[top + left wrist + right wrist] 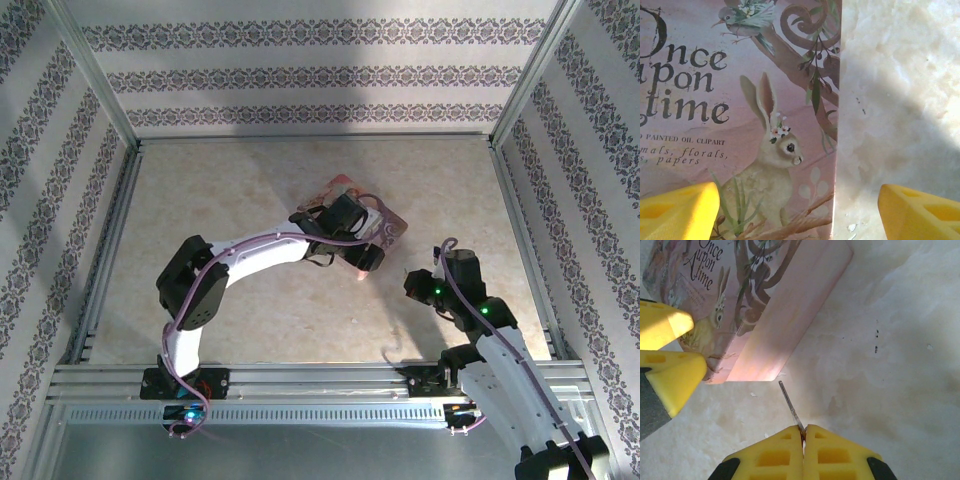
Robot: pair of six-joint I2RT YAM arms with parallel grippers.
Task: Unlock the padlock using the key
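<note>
Right jaws pinching key (791, 407), tip near pink tin (790, 315)

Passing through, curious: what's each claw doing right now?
Left gripper: open, above the pink tin's edge.
Right gripper: shut on a thin metal key.

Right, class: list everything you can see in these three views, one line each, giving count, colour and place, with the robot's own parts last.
tin box: one, pink with rabbit print, lying flat near the middle.
key: one, thin silvery blade, poking from the right hand towards the tin box's corner.
table: one, pale beige marbled, under everything.
walls: three, cream with patterned stripes, around the table.
left hand: one, yellow fingers, open, one finger over the tin box, one over bare table.
right hand: one, yellow fingers, shut on the key.
</note>
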